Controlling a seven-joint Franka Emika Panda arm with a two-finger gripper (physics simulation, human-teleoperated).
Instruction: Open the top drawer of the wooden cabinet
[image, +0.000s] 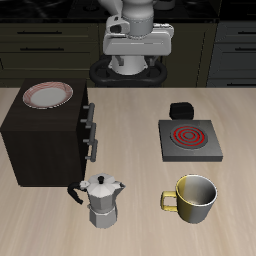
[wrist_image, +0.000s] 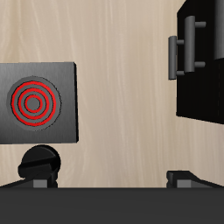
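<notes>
Moka pot (image: 101, 199) before shut top drawer (image: 87, 109) (gripper (image: 138, 40) well apart)

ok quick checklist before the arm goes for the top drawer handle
1. Top drawer shut, front flush with the wooden cabinet: ok.
2. Its handle in sight of the wrist camera: ok.
3. Gripper at the handle: not ok, it hangs high at the table's back.
4. Gripper open: ok.
5. Moka pot clear of the drawer's path: cannot tell, it stands near the cabinet's front corner.
6. Plate sits steady on the cabinet top: ok.
</notes>
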